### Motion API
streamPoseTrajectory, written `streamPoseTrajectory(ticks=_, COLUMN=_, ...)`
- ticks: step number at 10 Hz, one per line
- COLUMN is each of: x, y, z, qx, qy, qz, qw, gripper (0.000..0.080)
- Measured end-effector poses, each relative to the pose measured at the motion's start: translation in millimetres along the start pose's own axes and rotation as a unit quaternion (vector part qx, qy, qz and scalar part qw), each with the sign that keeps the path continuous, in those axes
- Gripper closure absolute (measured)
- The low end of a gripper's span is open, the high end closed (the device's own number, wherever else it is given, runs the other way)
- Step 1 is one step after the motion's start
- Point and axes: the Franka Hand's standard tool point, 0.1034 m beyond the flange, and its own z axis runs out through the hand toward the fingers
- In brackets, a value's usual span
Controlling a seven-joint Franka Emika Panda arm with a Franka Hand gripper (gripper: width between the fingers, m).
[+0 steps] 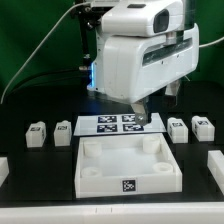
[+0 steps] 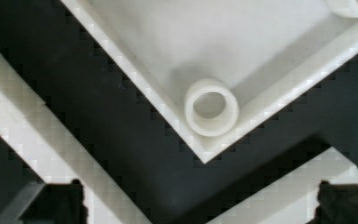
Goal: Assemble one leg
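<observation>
Four legs stand in a row behind the tray-like part (image 1: 127,166): two on the exterior view's left (image 1: 36,133) (image 1: 63,130) and two on its right (image 1: 178,128) (image 1: 203,128). Each is a small white block with a marker tag. My gripper (image 1: 150,118) hangs by the tray-like part's near right corner, apart from all the legs. In the wrist view that corner's round hole (image 2: 211,105) lies ahead of my gripper (image 2: 197,205). Its dark fingertips (image 2: 51,200) stand wide apart with nothing between them. No leg shows in the wrist view.
The marker board (image 1: 118,123) lies flat behind the tray-like part, between the pairs of legs. More white parts lie at the far left edge (image 1: 3,170) and far right edge (image 1: 214,163) of the dark table. A green backdrop stands behind.
</observation>
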Motion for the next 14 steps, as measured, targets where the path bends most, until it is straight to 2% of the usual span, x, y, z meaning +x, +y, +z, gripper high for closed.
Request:
streamPoseTrajectory(ticks=3, x=-0.5, y=0.4, z=0.0, qx=0.000, qy=0.000, qz=-0.029, qw=1.000, gripper=0.0150)
streamPoseTrajectory(ticks=5, x=-4.8, y=0.0, z=-0.2, qx=-0.001, qy=-0.002, qz=-0.106, qw=0.994, gripper=0.0150)
streamPoseTrajectory(ticks=6, x=-23.6, y=-12.2, z=-0.3, qx=-0.005, qy=-0.002, qz=-0.167, qw=0.986, gripper=0.0150)
streamPoseTrajectory(ticks=7, x=-50.0, y=-29.7, z=5.2, qx=-0.007, qy=-0.002, qz=-0.221, qw=0.975, gripper=0.0150)
streamPoseTrajectory(ticks=8, x=-75.0, y=-42.3, z=18.5, qx=-0.002, qy=-0.003, qz=-0.276, qw=0.961, gripper=0.0150)
streamPoseTrajectory(ticks=9, x=-92.3, y=-48.3, z=34.5, qx=0.002, qy=0.000, qz=-0.299, qw=0.954, gripper=0.0150)
streamPoseTrajectory(ticks=10, x=-102.9, y=-51.9, z=52.6, qx=0.005, qy=0.004, qz=-0.300, qw=0.954, gripper=0.0150)
streamPoseTrajectory(ticks=13, x=-109.5, y=-59.4, z=99.9, qx=0.008, qy=0.018, qz=-0.291, qw=0.956, gripper=0.0150)
streamPoseTrajectory(ticks=14, x=-113.0, y=-63.8, z=110.3, qx=0.016, qy=0.018, qz=-0.289, qw=0.957, gripper=0.0150)
